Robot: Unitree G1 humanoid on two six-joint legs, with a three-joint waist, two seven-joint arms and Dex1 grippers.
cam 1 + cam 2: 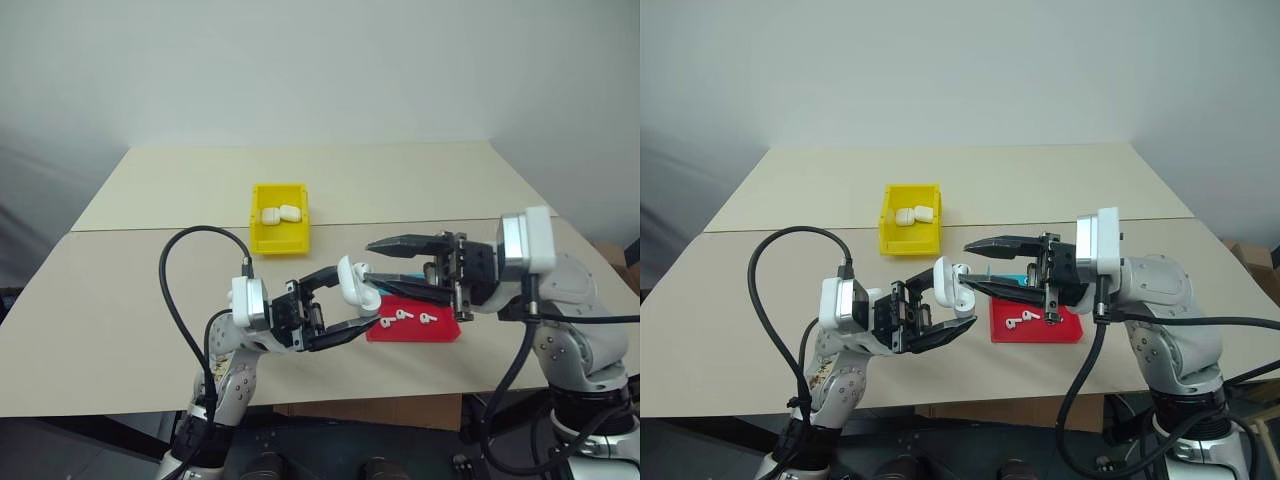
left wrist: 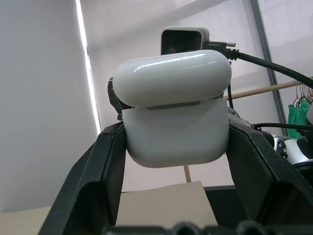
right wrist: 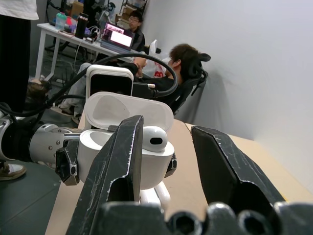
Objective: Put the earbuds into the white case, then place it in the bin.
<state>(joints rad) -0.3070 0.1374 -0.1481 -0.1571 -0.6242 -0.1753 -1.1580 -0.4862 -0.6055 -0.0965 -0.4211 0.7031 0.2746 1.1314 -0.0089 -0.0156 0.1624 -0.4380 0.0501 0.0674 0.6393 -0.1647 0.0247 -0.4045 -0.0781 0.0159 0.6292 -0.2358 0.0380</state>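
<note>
My left gripper (image 1: pixel 362 297) is shut on the white case (image 1: pixel 355 285), holding it up over the table with its lid open. In the right wrist view one earbud (image 3: pixel 155 138) sits in the case (image 3: pixel 122 147), its head sticking out. My right gripper (image 1: pixel 372 266) faces the case from the right, open, with one finger at the case's open top and the other clear of the case. Three more earbuds (image 1: pixel 403 315) lie on the red tray (image 1: pixel 443 331). The yellow bin (image 1: pixel 280 243) stands farther back on the table.
Two white cases (image 1: pixel 280 213) lie inside the bin. A blue tray (image 1: pixel 412 275) shows behind the red one. Black cables loop from both arms. In the right wrist view, people (image 3: pixel 183 56) sit at a desk with a laptop beyond the table.
</note>
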